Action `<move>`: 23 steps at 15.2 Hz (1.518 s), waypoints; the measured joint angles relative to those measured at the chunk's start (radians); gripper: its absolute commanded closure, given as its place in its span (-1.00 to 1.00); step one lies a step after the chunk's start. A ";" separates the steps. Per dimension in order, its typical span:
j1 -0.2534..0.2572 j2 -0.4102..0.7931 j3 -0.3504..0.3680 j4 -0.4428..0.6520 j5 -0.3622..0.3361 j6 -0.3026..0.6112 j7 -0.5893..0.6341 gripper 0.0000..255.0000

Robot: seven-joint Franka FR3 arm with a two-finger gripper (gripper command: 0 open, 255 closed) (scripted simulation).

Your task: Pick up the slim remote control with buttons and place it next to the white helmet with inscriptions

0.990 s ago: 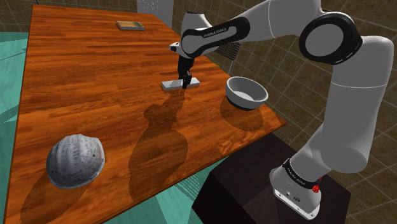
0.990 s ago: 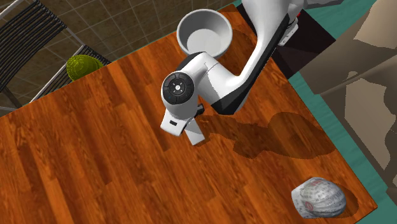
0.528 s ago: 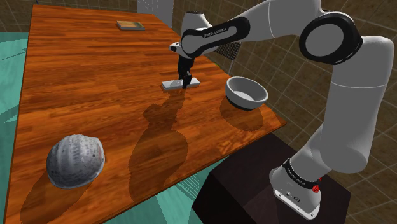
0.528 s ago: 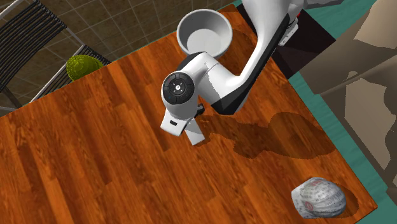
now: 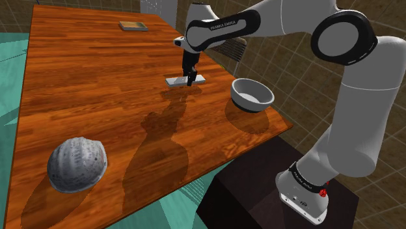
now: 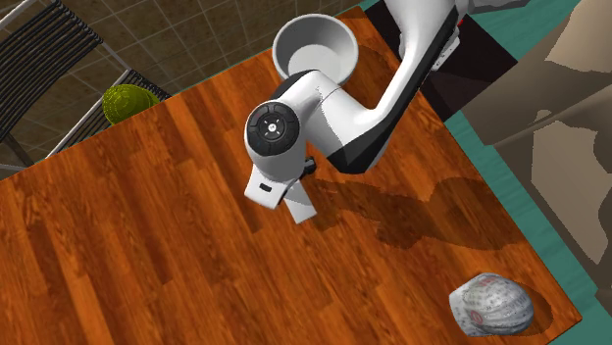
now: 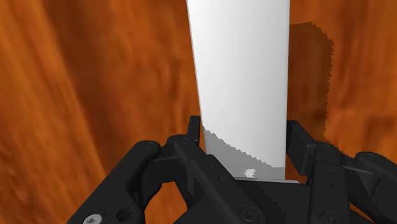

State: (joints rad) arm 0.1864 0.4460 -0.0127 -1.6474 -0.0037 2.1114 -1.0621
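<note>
The fingers (image 7: 172,159) pinch the pale remote (image 5: 174,81) just above the counter (image 5: 97,78); in the shoulder view the white helmet (image 5: 77,164) sits at eight o'clock from it.

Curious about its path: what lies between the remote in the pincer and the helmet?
Nothing: the shoulder view shows only bare tabletop and the arm's shadow between remote and helmet.

In the shoulder view the table (image 5: 84,78) is seen from beside the stand (image 5: 260,188), obliquely downward towards its far edge. In the second exterior view it is seen from high above, almost straight down; the bowl (image 5: 252,94), the helmet (image 5: 76,164) and the stand-side edge are shared. In the wrist view the remote (image 7: 242,83) is seen from very close.
</note>
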 measured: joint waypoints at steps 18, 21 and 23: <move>-0.002 -0.068 -0.001 0.144 0.000 -0.212 -0.005 1.00; -0.002 -0.069 -0.001 0.182 0.000 -0.250 -0.005 1.00; -0.002 -0.072 -0.001 0.206 0.000 -0.278 -0.004 1.00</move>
State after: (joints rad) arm 0.1849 0.3739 -0.0136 -1.4410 -0.0038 1.8331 -1.0658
